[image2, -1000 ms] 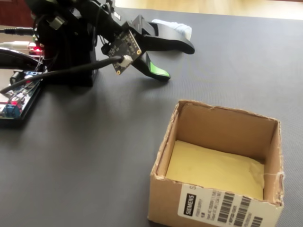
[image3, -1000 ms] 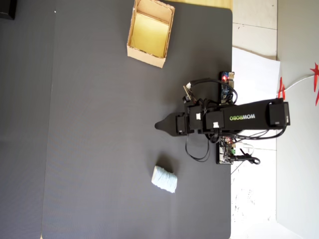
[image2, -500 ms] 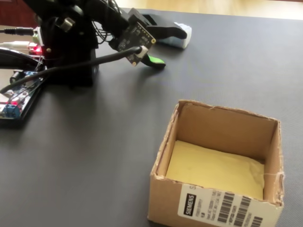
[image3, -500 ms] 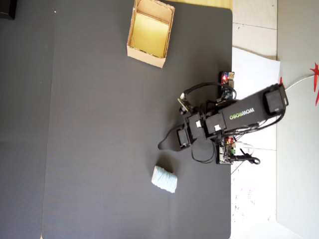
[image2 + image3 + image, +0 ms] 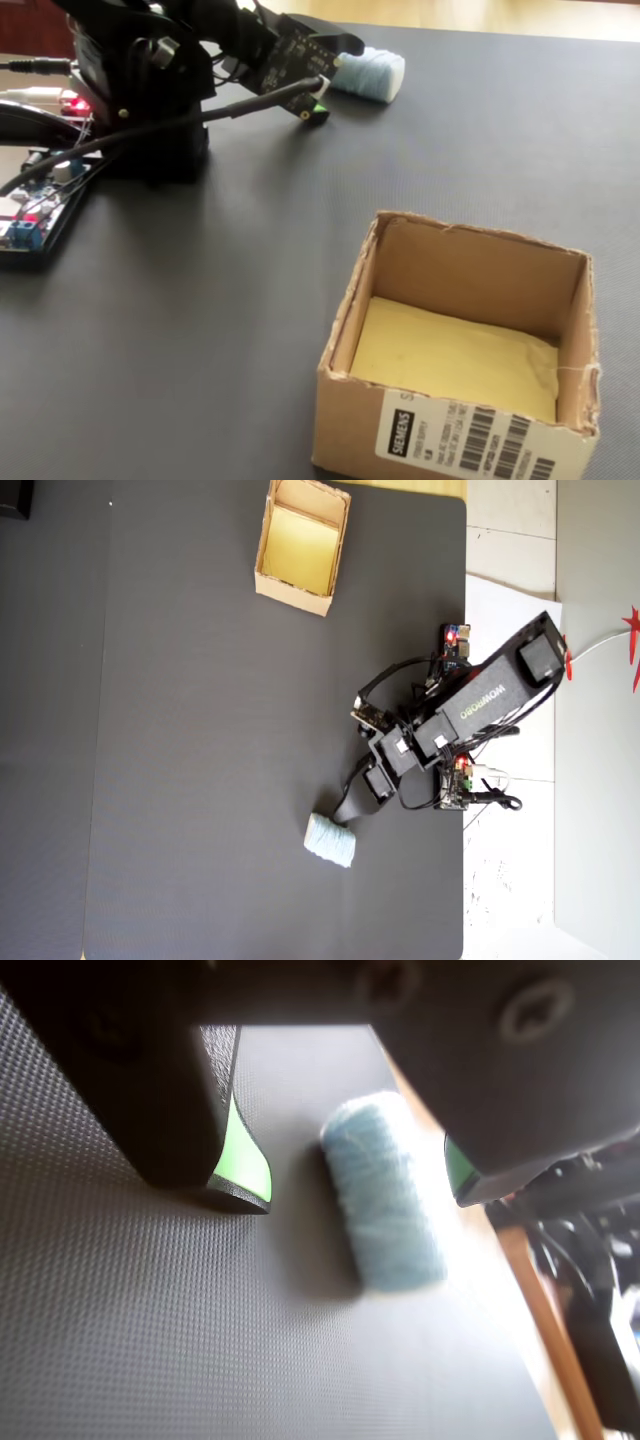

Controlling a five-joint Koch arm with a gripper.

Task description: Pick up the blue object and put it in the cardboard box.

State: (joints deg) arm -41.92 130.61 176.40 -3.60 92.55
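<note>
The gripper (image 5: pixel 355 1175) is open wide, and its two black jaws with green inner faces stand on either side of the blue object (image 5: pixel 383 1195) in the wrist view, without touching it. The left jaw tip rests low, close to the dark mat (image 5: pixel 150 1340), while the right jaw is partly cut by the edge of the picture. The blue object lies flat on the mat between the jaws, a pale fuzzy lump with rounded ends, a little nearer to the right jaw. In the fixed view the gripper (image 5: pixel 322 88) reaches toward the blue object (image 5: pixel 368 73) at the far side of the mat, and the arm's black base (image 5: pixel 150 110) stands left of it with cables and a circuit board (image 5: pixel 30 215) beside it. In the overhead view the blue object (image 5: pixel 329 840) sits near the lower part of the mat, just beside the gripper (image 5: pixel 340 815). The cardboard box (image 5: pixel 268 555) stands well apart from both, at the top of that view, open, with a yellowish floor. In the fixed view the cardboard box (image 5: pixel 440 255) is in the foreground and carries a white barcode label (image 5: pixel 470 440) on its front wall.
</note>
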